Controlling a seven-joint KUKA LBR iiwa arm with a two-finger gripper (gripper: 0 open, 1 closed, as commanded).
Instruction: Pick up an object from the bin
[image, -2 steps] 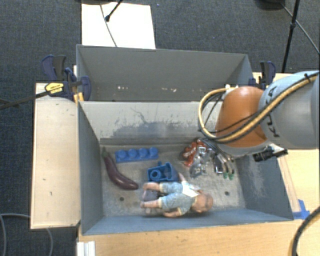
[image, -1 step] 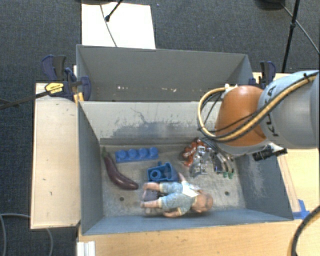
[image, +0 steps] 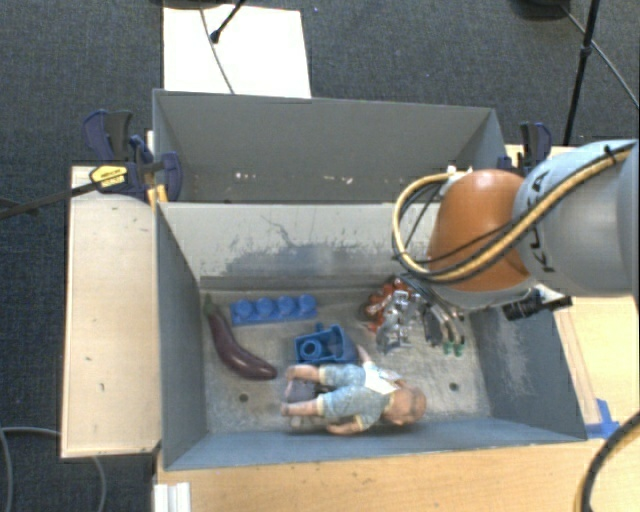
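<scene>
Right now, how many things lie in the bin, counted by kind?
Blue blocks: 2 (long blue block, small blue block)
Dark purple curved toy: 1
Doll: 1
Total: 4 in plain sight; the reddish bit at the gripper I cannot tell from the robot.

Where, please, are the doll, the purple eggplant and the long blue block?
doll (image: 350, 396), camera view, on its clothed torso.
purple eggplant (image: 234, 350), camera view, on its curved middle.
long blue block (image: 272, 309), camera view, on its studded top.
</scene>
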